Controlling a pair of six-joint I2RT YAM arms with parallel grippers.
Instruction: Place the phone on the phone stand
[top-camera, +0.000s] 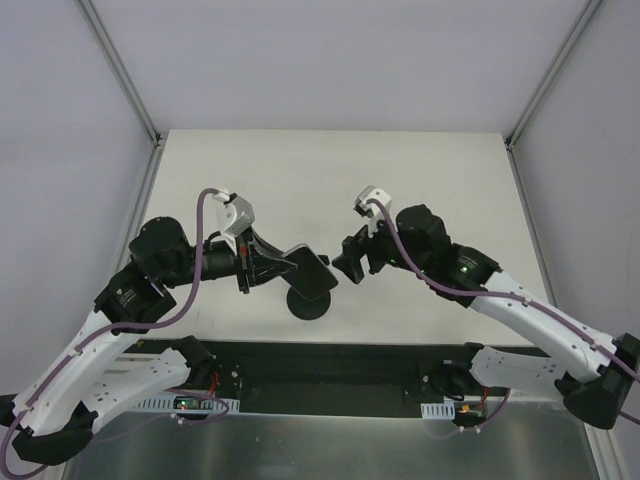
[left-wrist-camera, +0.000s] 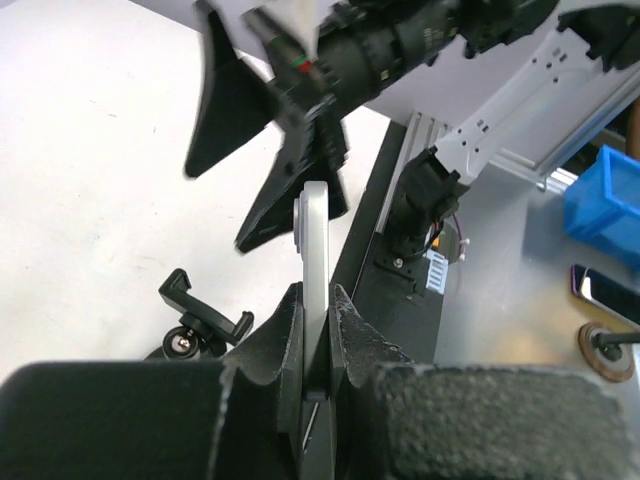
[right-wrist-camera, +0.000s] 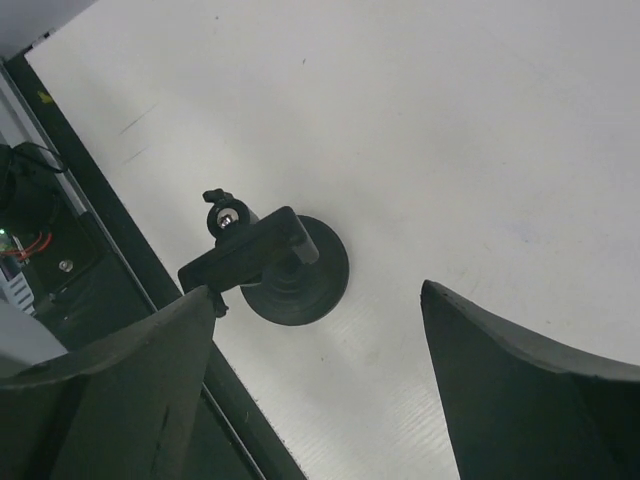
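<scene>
White table (top-camera: 300, 170) fills the top view, enclosed by pale walls. My left arm (top-camera: 150, 290) reaches in from the near-left, my right arm (top-camera: 520, 310) from the near-right; the 2 wrists meet nose to nose above the near middle of the table. Left gripper (top-camera: 272, 266) is clamped on the phone (top-camera: 312, 272): in the left wrist view its 2 fingers (left-wrist-camera: 352, 335) press both flat faces of the slab, which shows edge-on as a thin grey strip (left-wrist-camera: 314, 225) rising straight out from between them. The phone is in the air, carried by that gripper alone, and does not sit in the cradle. Right gripper (top-camera: 350, 262) is spread wide and holds nothing; its fingers (right-wrist-camera: 530, 400) frame bare table and the stand in the right wrist view. From above, its tips sit just beside the phone's free end; I cannot tell whether they touch it. Phone stand (top-camera: 308, 303) rests on its disc base on the table, near the front edge, between the 2 arms. From above, the phone overlaps the far side of the disc. From the left wrist, the stand (left-wrist-camera: 200, 315) lies below and to the left of the phone's edge, clamp cradle up, apart from the slab. From the right wrist, the stand (right-wrist-camera: 290, 265) lies between my open fingers, its cradle tilted toward the table's dark front rail.
</scene>
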